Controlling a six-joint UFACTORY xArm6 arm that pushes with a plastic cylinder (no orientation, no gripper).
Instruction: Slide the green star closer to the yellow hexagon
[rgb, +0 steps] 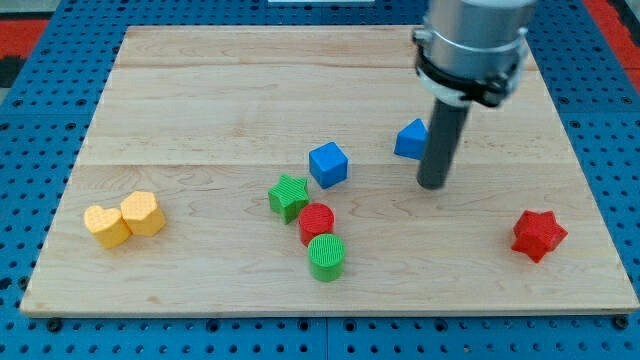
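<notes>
The green star (288, 196) lies near the board's middle, just left of a red cylinder (317, 222). Two yellow blocks sit touching at the view's lower left: a heart-shaped one (106, 226) and a hexagon-like one (144, 212). My tip (432, 185) rests on the board well to the right of the green star, just below and right of a blue triangle block (410, 140). It touches no block that I can make out, though the rod hides the triangle's right edge.
A blue cube (328, 164) sits up and right of the green star. A green cylinder (326, 257) lies below the red cylinder. A red star (539, 235) is at the lower right. The wooden board (200, 90) lies on a blue pegboard.
</notes>
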